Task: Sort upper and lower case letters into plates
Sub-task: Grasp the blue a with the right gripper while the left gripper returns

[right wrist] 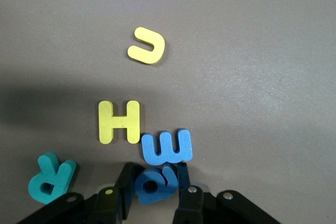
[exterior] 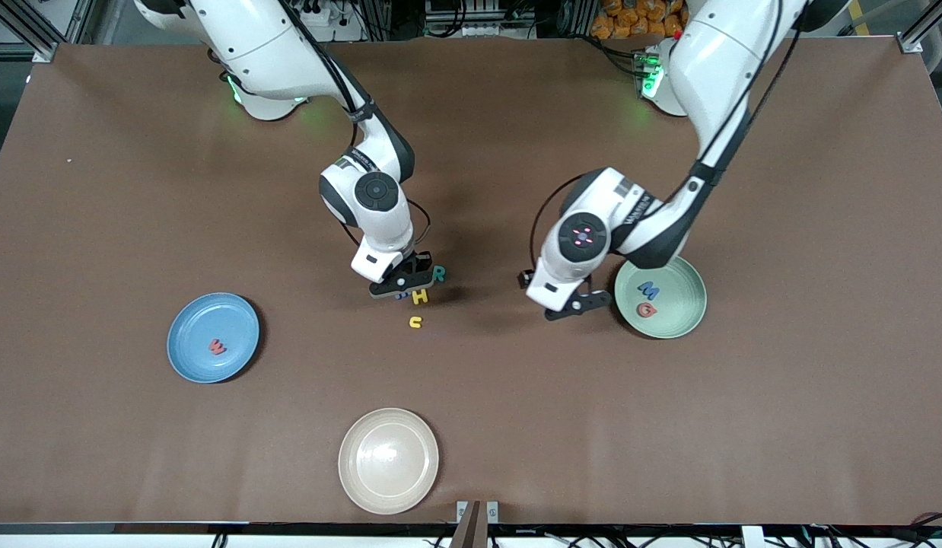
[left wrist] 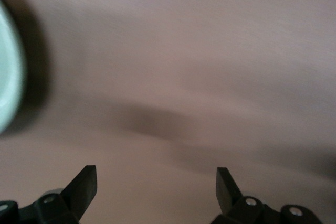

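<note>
Right gripper (right wrist: 152, 190) is sitting low over the letter cluster mid-table, fingers closing on a blue a (right wrist: 153, 186). Blue m (right wrist: 167, 147) is touching it, lying flat beside the yellow H (right wrist: 119, 121). Yellow u (exterior: 415, 322) is lying nearer the front camera, teal R (exterior: 439, 273) farther. Left gripper (left wrist: 156, 184) is hovering beside the mint plate (exterior: 680, 304), fingers spread, empty; M (exterior: 648, 289) and G (exterior: 647, 310) are resting inside. Red w (exterior: 217, 347) is lying in the blue plate (exterior: 189, 335).

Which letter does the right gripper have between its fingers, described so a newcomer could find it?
Find the cluster of loose letters mid-table, under the right gripper. Its fingers straddle a blue lowercase a. Its neighbour, the blue m, touches it; the a alone is rounded, with a hole in the middle.
</note>
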Tool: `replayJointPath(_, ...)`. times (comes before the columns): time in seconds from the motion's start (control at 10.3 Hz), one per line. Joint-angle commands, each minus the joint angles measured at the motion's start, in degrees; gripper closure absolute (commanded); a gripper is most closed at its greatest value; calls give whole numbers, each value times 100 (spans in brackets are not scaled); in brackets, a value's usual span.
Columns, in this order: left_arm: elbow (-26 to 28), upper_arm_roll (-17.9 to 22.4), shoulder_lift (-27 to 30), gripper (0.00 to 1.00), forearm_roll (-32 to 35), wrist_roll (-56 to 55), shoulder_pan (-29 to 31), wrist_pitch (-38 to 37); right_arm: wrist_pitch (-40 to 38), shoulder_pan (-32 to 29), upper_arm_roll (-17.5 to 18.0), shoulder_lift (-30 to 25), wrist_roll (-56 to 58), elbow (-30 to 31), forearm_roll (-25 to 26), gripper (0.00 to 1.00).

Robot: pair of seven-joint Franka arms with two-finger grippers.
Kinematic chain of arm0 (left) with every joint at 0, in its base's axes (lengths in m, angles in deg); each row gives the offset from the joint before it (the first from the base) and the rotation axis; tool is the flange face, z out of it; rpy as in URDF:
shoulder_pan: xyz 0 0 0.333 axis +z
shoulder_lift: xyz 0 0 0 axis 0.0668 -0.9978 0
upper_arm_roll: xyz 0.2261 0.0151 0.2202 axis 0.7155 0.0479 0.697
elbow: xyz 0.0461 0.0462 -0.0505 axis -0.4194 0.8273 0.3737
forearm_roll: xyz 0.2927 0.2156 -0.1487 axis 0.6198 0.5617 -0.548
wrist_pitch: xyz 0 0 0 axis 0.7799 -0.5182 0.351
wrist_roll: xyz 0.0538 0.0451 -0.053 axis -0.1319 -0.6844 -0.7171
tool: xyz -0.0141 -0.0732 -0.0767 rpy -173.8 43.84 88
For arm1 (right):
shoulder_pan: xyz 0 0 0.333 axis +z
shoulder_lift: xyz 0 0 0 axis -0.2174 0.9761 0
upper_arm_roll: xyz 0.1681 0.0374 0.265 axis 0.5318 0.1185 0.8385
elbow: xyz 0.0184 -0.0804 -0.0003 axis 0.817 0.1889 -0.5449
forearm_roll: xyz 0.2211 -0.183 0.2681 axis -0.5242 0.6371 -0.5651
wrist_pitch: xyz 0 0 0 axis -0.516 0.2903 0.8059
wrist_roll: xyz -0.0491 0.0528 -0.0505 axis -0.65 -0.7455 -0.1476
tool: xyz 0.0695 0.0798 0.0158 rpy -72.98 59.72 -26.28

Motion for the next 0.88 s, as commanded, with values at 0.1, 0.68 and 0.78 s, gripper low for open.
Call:
replayJointPath(0.1, -528, 43, -326, 0, -21, -567, -536, 128, -51, -279, 22, -221, -211, 70, 158, 100)
replayJointPath(0.68, -546, 174, -344, 0, 233, -489, -1403, 891, -95, -1386, 22, -380, 245, 8, 158, 100)
replayJointPath(0.78, -554, 218, -396, 0, 626, -445, -1650, 1059, -86, -1597, 22, -372, 325, 8, 166, 100)
